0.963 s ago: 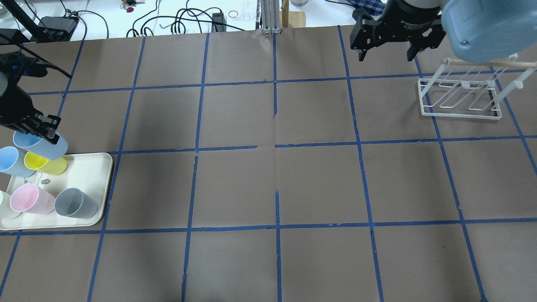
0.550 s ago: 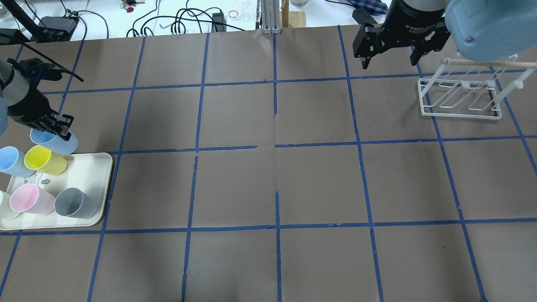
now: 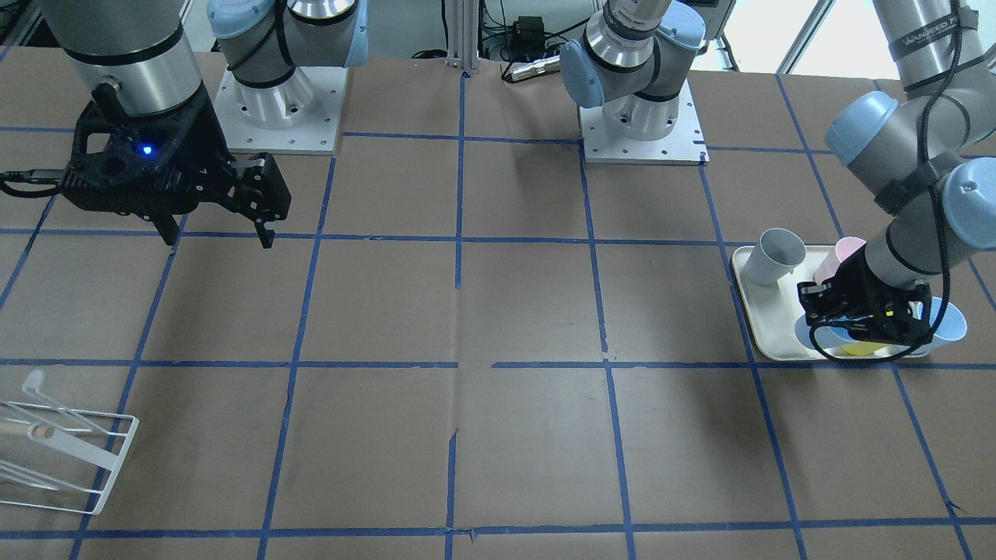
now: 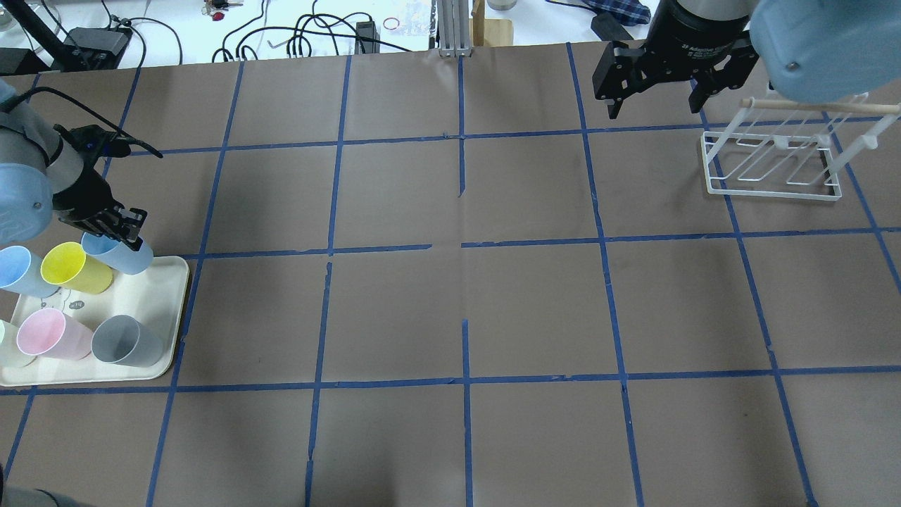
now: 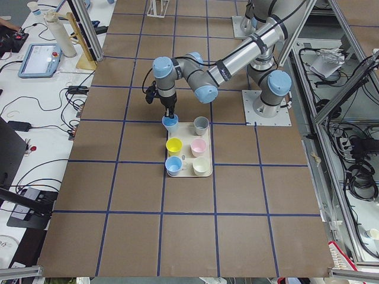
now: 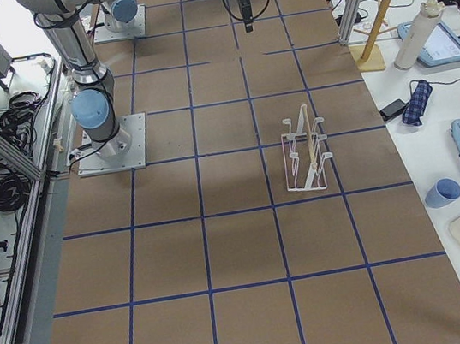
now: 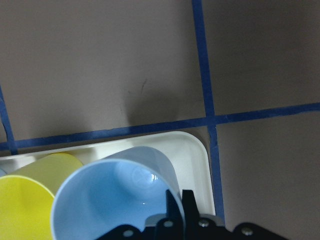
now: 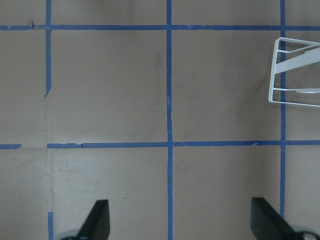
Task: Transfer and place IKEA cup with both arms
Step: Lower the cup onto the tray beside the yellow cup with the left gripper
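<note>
My left gripper [image 4: 116,227] is shut on the rim of the pale-blue IKEA cup [image 4: 123,255], which it holds tilted at the far right corner of the cream tray [image 4: 151,299]. In the left wrist view the fingers [image 7: 176,207] pinch the cup's wall [image 7: 112,192] over the tray corner [image 7: 192,150]. I cannot tell whether the cup touches the tray. The cup also shows in the front view [image 3: 811,334] and in the exterior left view [image 5: 170,122]. My right gripper [image 4: 653,98] is open and empty, high at the far right; it also shows in the front view [image 3: 218,233].
On the tray stand a yellow cup [image 4: 70,267], a second blue cup [image 4: 21,271], a pink cup [image 4: 49,334] and a grey cup [image 4: 127,341]. A white wire rack [image 4: 774,162] stands at the far right, next to my right gripper.
My left gripper has carried the blue cup to the right, from over the yellow cup to the tray's far right corner. The right gripper has barely shifted.
</note>
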